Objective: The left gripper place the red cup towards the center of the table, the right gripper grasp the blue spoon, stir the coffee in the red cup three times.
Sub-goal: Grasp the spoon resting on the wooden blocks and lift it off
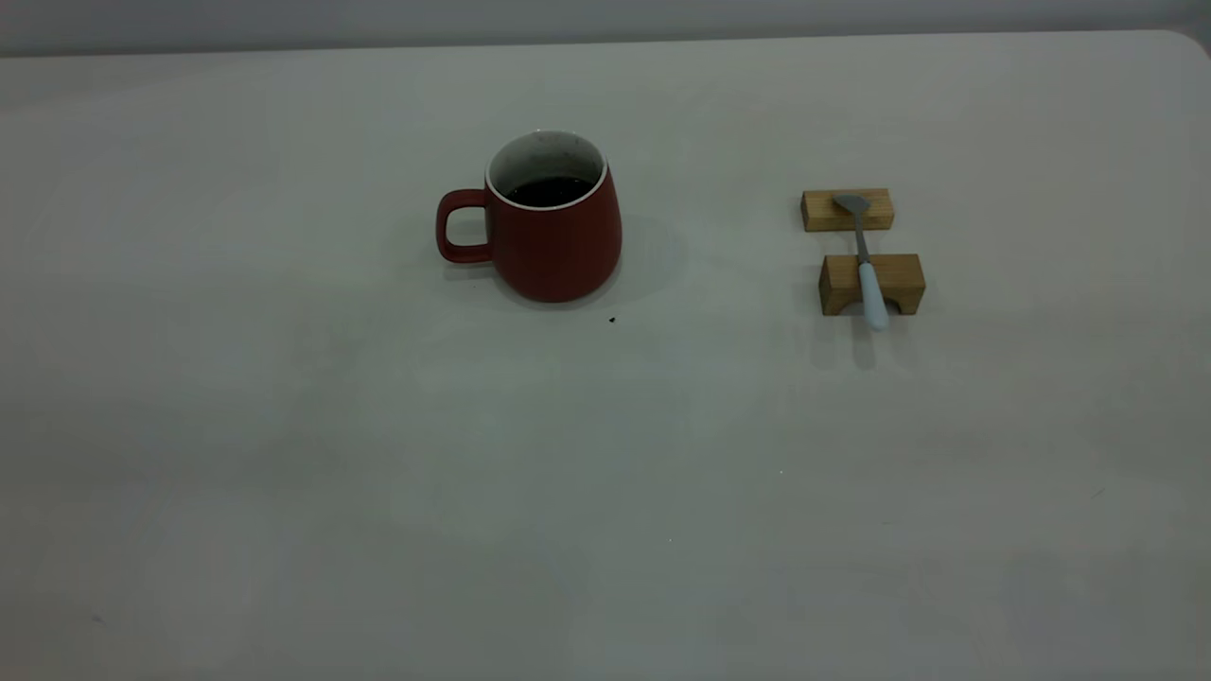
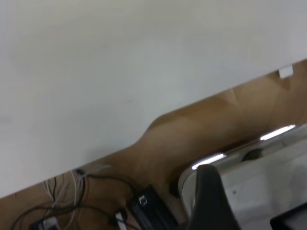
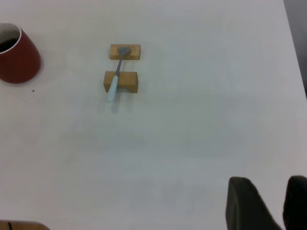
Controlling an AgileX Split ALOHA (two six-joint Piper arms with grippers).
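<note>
The red cup (image 1: 556, 241) stands upright on the table (image 1: 605, 492), a little left of the middle and toward the back, with its handle to the left. Dark coffee (image 1: 549, 192) fills its lower part. The blue spoon (image 1: 866, 270) lies to the right across two wooden blocks, bowl on the far one. Neither arm appears in the exterior view. In the right wrist view the right gripper (image 3: 267, 181) hangs open and empty, far from the blue spoon (image 3: 116, 79) and the red cup (image 3: 17, 60). The left gripper (image 2: 249, 196) is open and empty over the table's edge.
The far wooden block (image 1: 847, 210) is flat; the near one (image 1: 870, 284) is arched. A small dark speck (image 1: 612, 320) lies in front of the cup. The left wrist view shows a wooden floor (image 2: 201, 124) with cables (image 2: 72, 191) below the table edge.
</note>
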